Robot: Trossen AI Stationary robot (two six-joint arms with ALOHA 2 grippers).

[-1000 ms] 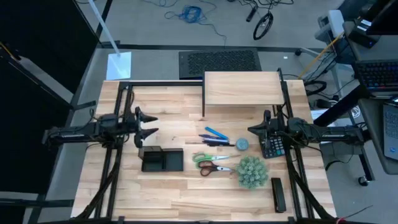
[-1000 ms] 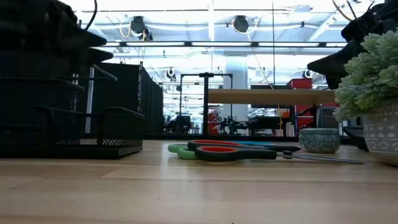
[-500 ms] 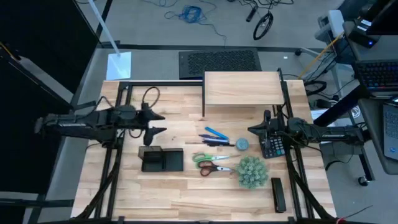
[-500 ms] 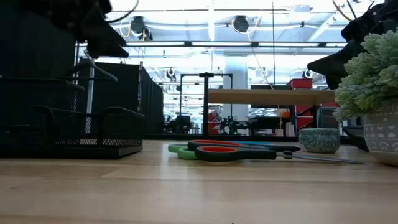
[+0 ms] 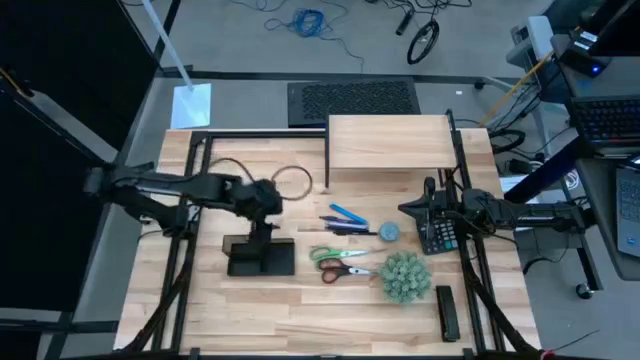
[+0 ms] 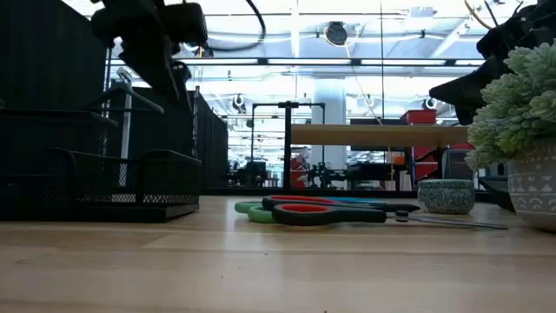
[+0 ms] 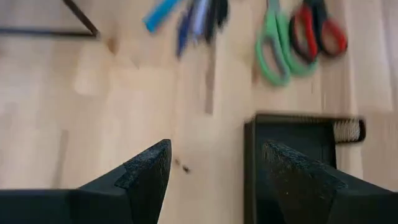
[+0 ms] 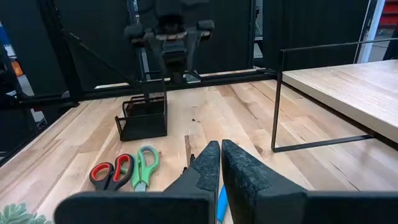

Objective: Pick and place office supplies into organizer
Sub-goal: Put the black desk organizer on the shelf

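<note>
Left gripper (image 5: 268, 222) hangs with fingers spread wide over bare wood at the organizer's (image 5: 259, 257) far edge, holding nothing. Open tabletop lies between it and the pens (image 5: 345, 221). Red and green scissors (image 5: 341, 262) lie flat beside the black mesh organizer. Right gripper (image 5: 408, 208) waits narrow, near the calculator (image 5: 437, 234).

No text, label, brand, number or sign could be read anywhere; the black calculator's (image 5: 437, 234) grey keys were too small.
</note>
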